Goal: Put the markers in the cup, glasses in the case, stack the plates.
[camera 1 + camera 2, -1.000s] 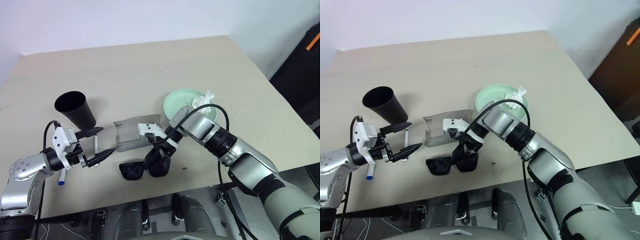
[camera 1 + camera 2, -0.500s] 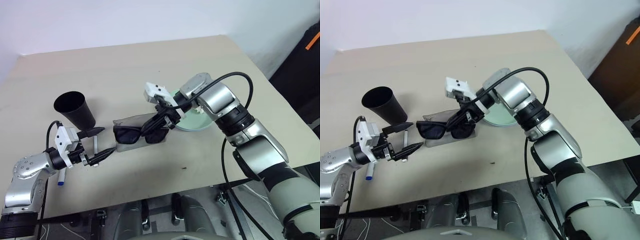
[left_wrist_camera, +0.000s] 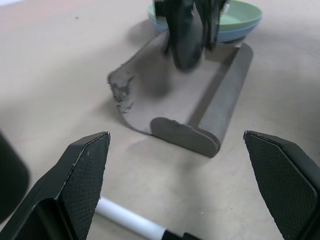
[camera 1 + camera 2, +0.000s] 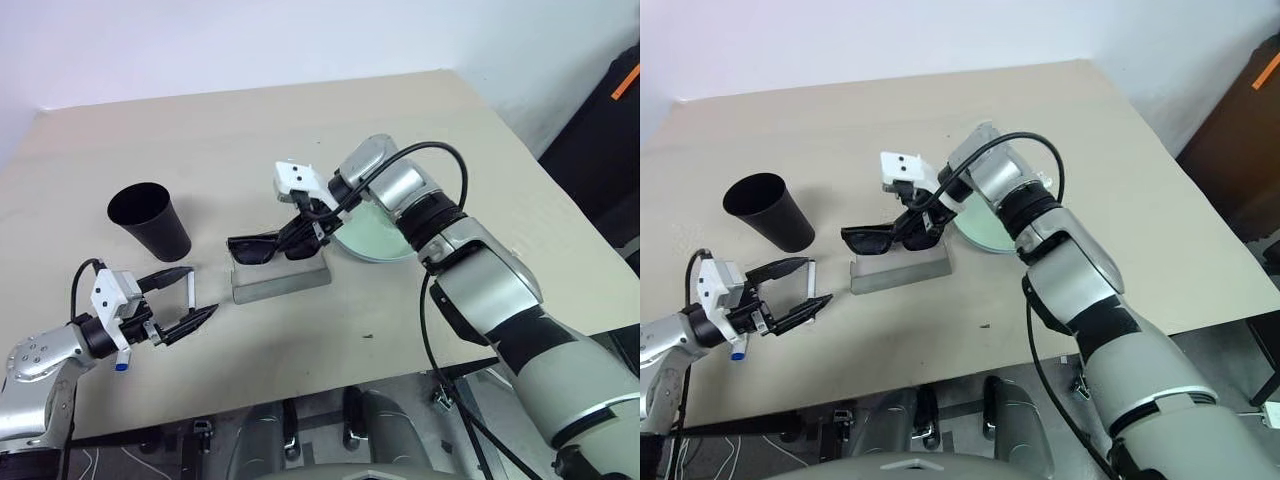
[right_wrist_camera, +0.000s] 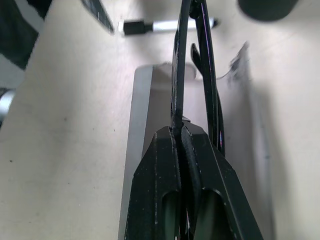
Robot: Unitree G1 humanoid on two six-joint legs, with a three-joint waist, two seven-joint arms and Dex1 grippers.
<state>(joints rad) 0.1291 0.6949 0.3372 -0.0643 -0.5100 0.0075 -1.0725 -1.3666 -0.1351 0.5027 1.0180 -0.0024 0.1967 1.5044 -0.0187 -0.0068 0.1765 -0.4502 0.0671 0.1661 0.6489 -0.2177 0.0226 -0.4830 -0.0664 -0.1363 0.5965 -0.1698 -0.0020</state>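
My right gripper [image 4: 300, 232] is clenched on the black sunglasses [image 4: 262, 247], holding them in the air just above the open grey glasses case [image 4: 280, 282] on the beige table [image 4: 250, 140]. Behind my wrist the mint green plate [image 4: 375, 232] sits stacked in the light blue plate [image 3: 235, 36]. My left gripper [image 4: 185, 298] hangs released near the table's front edge, a black-capped marker [image 4: 190, 292] lying between its fingers. The black cup [image 4: 150, 220] stands beyond it.
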